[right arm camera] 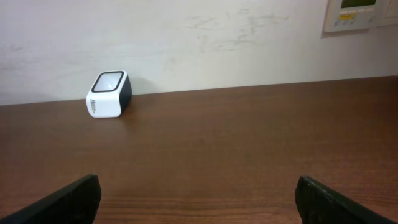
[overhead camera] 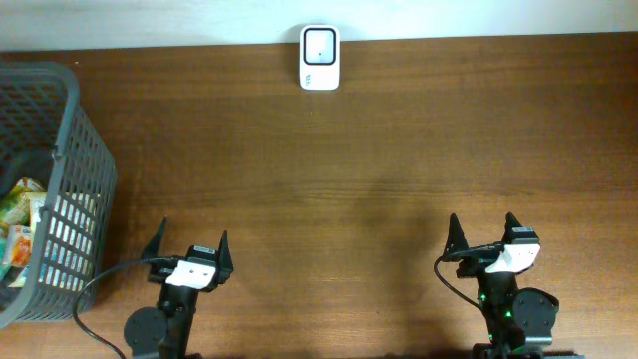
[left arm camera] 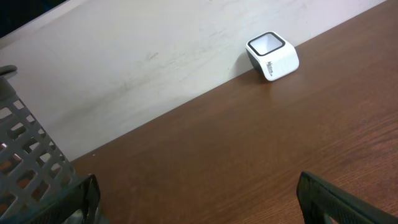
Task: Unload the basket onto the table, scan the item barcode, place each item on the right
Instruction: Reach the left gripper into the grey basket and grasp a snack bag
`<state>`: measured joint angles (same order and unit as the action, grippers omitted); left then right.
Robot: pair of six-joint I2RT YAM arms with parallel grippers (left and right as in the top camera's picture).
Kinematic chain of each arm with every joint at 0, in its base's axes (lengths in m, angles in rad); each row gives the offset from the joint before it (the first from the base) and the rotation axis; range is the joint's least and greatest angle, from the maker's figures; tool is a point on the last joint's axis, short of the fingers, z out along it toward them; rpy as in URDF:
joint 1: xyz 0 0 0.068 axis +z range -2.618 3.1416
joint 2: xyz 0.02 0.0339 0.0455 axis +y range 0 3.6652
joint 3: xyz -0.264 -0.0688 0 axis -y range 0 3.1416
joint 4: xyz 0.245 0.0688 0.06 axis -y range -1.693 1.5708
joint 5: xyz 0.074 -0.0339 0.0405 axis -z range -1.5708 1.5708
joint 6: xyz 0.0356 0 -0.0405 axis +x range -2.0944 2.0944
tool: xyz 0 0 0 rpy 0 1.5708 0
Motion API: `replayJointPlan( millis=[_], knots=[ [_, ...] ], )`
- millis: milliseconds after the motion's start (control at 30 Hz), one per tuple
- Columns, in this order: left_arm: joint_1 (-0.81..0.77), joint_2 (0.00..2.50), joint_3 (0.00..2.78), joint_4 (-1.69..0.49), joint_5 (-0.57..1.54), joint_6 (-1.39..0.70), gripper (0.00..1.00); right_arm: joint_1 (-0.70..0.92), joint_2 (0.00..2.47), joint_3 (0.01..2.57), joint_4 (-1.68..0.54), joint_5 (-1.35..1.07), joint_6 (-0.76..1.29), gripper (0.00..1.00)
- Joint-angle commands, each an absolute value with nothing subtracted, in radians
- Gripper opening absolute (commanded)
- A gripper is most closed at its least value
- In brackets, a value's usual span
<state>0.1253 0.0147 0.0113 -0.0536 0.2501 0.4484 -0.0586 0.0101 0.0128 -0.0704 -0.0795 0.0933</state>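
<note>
Overhead view of a dark brown wooden table (overhead camera: 349,170). A small white box-shaped barcode scanner (overhead camera: 320,58) stands at the far edge against the wall, well apart from both arms. A grey plastic lattice basket (overhead camera: 70,130) at the left edge holds colourful packaged items (overhead camera: 22,214). The left claw (overhead camera: 192,239) and right claw (overhead camera: 482,227), at the near edge, are both released, fingers spread wide, grasping nothing

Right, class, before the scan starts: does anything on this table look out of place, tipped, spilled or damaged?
Nothing stands out. The white barcode scanner sits on its base at the table's far edge, the grey basket stands at the left with packets inside, and the left gripper and right gripper are open and empty.
</note>
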Motion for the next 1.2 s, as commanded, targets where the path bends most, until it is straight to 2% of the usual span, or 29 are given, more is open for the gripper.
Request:
replayJointPlan(
  millis=[0, 1067, 1133, 1167],
  knots=[
    [0.121, 0.007, 0.009, -0.061, 0.247, 0.436, 0.99, -0.065, 0.003, 0.006, -0.070, -0.075, 0.085, 0.99],
    [0.121, 0.007, 0.009, -0.054, 0.243, 0.436, 0.99, -0.065, 0.003, 0.006, -0.070, -0.075, 0.085, 0.99],
    [0.121, 0.007, 0.009, -0.049, 0.294, 0.435, 0.99, -0.065, 0.003, 0.006, -0.070, -0.075, 0.085, 0.99],
    [0.121, 0.007, 0.014, -0.023, 0.296, 0.381, 0.99, -0.065, 0.003, 0.006, -0.070, -0.075, 0.085, 0.98]
  ],
)
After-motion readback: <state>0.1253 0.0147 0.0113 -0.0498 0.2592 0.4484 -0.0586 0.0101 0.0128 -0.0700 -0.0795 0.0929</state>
